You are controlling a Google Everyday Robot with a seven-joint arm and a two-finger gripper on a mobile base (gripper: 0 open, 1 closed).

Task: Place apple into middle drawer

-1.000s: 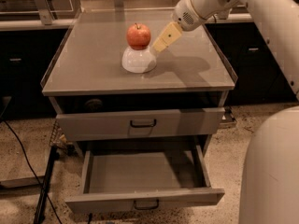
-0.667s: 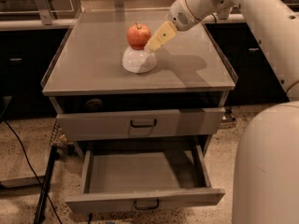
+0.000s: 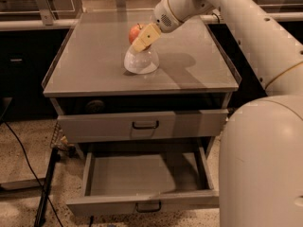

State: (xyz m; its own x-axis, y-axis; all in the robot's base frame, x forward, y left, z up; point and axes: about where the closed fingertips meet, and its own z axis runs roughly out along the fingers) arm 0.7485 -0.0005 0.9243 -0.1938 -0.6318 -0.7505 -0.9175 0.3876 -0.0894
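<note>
Grey sheet metal forms the table [image 3: 90,60], its flat top edged by a low raised lip. On it sits one white bowl [image 3: 140,61], upturned, smooth and domed. One round red apple [image 3: 135,31] with yellowish patches rests on the bowl's crown. A single white arm [image 3: 236,8], thick and tubular, reaches in from the upper right and slants down to the left. Its pale yellow, blocky hand [image 3: 143,38] lies against the apple's right side, just above the bowl; whether the hand is spread or clamped cannot be told. Two drawers show below. The upper drawer [image 3: 189,124] is shut. The middle drawer [image 3: 142,175], a wide shallow tray, is pulled out. Each has one small dark handle.
</note>
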